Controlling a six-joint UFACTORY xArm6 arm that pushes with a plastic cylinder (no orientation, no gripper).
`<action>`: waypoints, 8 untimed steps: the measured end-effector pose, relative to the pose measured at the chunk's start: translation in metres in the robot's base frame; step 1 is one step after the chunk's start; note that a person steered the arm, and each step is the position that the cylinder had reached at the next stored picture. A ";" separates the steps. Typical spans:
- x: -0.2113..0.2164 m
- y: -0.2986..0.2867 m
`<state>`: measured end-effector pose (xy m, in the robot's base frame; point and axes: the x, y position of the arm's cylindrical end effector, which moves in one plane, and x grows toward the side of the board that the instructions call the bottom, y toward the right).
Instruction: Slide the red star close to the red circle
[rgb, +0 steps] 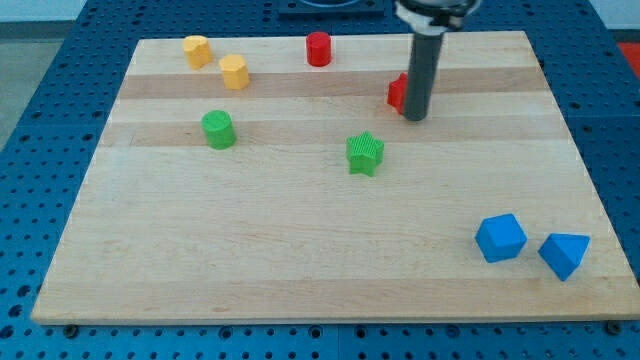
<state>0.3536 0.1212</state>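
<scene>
The red star (398, 92) lies near the view's top, right of centre, and is mostly hidden behind my rod. My tip (416, 117) rests on the board at the star's right side, touching or nearly touching it. The red circle (318, 49) stands near the top edge, up and to the left of the star, about a block's width of bare wood and more between them.
A wooden board (300, 260) carries two yellow blocks (197, 51) (234, 72) at the top left, a green circle (218, 130), a green star (365, 153) below the red star, a blue cube (500, 238) and a blue triangular block (564, 254) at the bottom right.
</scene>
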 end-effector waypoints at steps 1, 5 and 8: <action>-0.018 0.015; -0.038 -0.044; -0.086 -0.048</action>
<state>0.2674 0.0732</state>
